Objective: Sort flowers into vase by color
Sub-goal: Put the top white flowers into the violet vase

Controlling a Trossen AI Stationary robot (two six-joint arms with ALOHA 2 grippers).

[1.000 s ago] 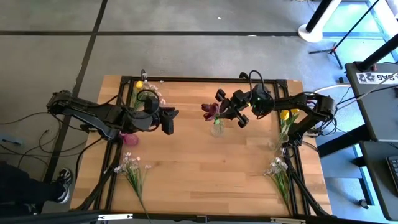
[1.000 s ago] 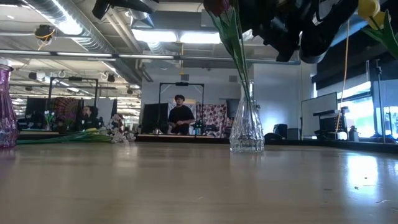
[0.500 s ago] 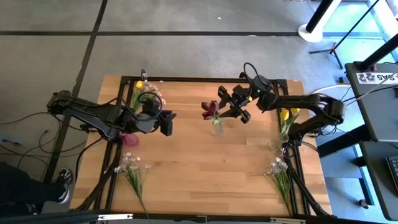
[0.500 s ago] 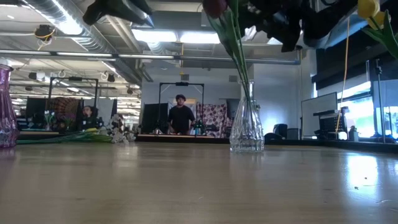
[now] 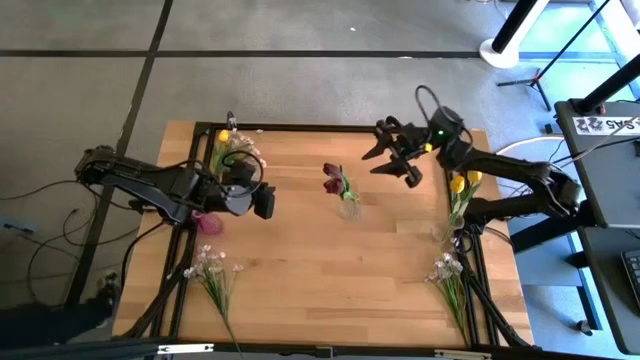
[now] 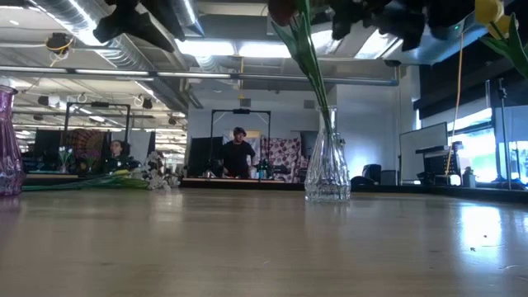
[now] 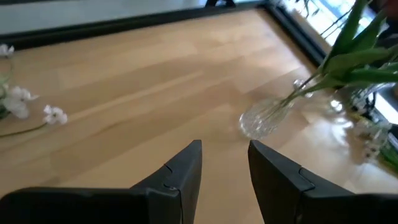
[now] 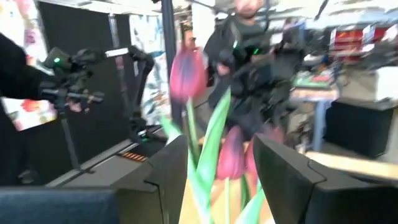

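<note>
Dark red tulips standing in clear vase mid-table, stems leaning left of upright in the high view. Right hand raised, just right and far of the clear vase, fingers apart, holding nothing; red blooms seen straight ahead between its fingers in the right wrist view. Left hand hovering left of centre, above the table, fingers slightly apart, empty; clear vase ahead and to one side of it in the left wrist view. Purple vase under the left arm, near left edge; no flowers visible in it from above.

Loose flowers: white-pink sprig lying near-left, long axis running near–far, blossoms toward the far end; another white-pink sprig lying near-right, same near–far lie; yellow tulips upright at right edge, probably in a third vase, vase hard to make out; more stems with yellow tulip at far-left corner.

Judgement: red sorting likely done. Next pick likely a lying sprig: near-right one sits on the right arm's side, toward the near edge from the right hand; near-left one closer to left hand. Stem lying near–far, so fingers should close across it left–right.
</note>
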